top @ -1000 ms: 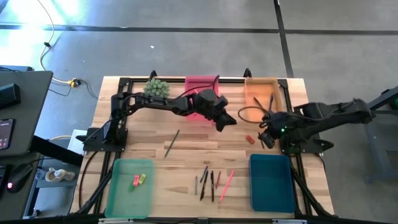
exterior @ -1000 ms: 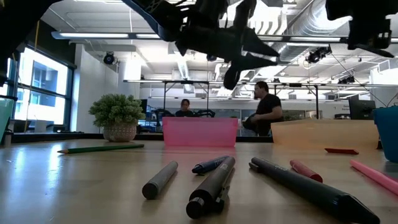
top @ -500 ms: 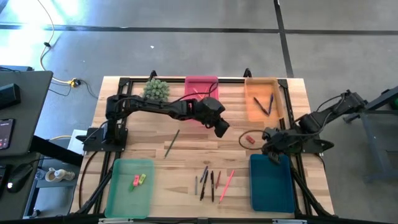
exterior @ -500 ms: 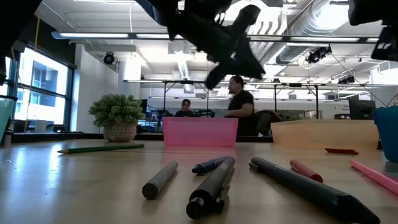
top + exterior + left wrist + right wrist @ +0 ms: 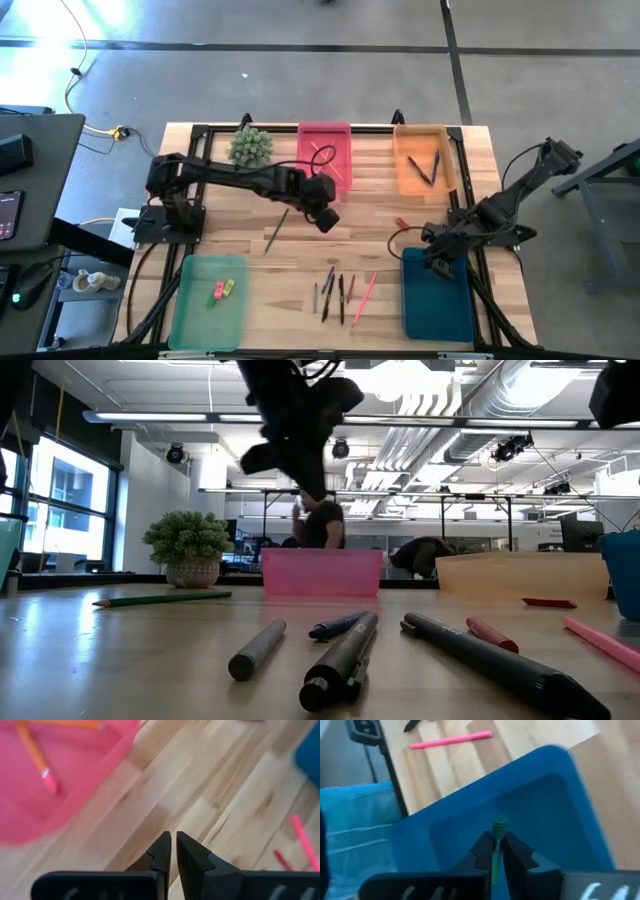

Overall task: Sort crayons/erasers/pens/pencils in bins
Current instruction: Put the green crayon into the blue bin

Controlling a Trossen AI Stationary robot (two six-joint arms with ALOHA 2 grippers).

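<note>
The right gripper (image 5: 496, 851) holds a thin green stick (image 5: 497, 840) over the teal bin (image 5: 437, 290); the left gripper (image 5: 173, 851) is almost shut and holds nothing.

Only the right wrist view shows the green stick pinched between the fingers, with a pink stick (image 5: 451, 739) on the wood past the bin. The left wrist view shows an orange pencil (image 5: 36, 755) lying in the pink bin (image 5: 325, 150). From above, two erasers (image 5: 221, 290) sit in the green bin (image 5: 208, 300), pens lie in the orange bin (image 5: 424, 160), and a dark green pencil (image 5: 277, 230) rests on the table (image 5: 250, 262). A second ago the left gripper was wider and nearer the orange bin; the right gripper was not yet over the teal bin.
</note>
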